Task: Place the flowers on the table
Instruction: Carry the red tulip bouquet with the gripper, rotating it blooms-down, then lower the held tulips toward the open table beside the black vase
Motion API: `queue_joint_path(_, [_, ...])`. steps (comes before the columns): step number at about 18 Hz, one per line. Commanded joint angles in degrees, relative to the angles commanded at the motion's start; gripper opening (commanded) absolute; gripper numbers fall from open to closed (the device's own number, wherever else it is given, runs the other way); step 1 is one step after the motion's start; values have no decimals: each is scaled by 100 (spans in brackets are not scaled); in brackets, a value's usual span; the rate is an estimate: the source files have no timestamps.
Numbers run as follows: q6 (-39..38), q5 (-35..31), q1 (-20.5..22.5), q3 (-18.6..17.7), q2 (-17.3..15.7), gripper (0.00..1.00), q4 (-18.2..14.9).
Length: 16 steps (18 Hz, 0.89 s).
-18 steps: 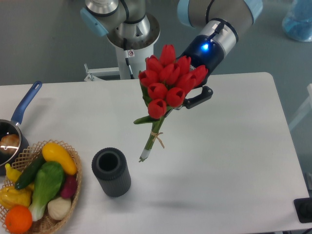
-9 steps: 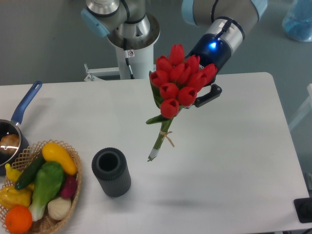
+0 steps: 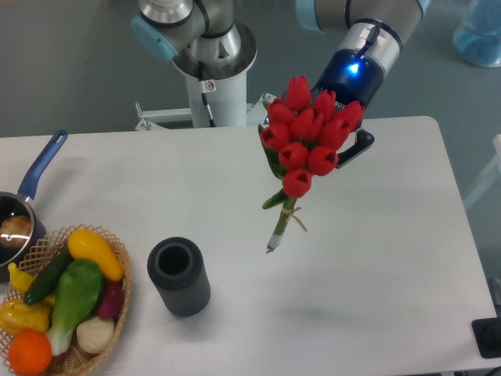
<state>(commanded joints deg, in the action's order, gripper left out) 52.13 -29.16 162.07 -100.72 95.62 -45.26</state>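
Note:
The flowers (image 3: 307,135), a bunch of red tulips with green stems tied with tan string, hang in the air above the middle of the white table (image 3: 376,258). The stems point down and to the left, their ends clear of the tabletop. My gripper (image 3: 344,149) is behind the blooms and shut on the bunch; one dark finger (image 3: 358,150) shows at the right of the flower heads, the other is hidden.
A dark grey ribbed vase (image 3: 179,276) stands upright at the front left of the flowers. A wicker basket (image 3: 117,274) of toy vegetables sits at the left front corner. A blue-handled pot (image 3: 23,204) is at the left edge. The robot base (image 3: 210,63) is behind the table.
The gripper has carried the flowers to the right, away from the vase, over the last second. The bunch stays in the same tilted pose.

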Motion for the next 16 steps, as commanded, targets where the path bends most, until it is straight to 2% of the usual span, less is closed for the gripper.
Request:
queue_joint_path(3, [-124, -159, 61, 18, 9, 39, -9])
queue_joint_path(5, [-107, -658, 123, 9, -35, 39, 9])
queue_joint_path(7, [-89, -1579, 88, -44, -358, 39, -9])
queue_joint_path(9, [-89, -2266, 62, -166, -509, 39, -26])
queue_joint_path(13, [-72, -2926, 53, -342, -808, 41, -166])
queue_joint_path(16, [-72, -3367, 35, -369, -931, 41, -491])
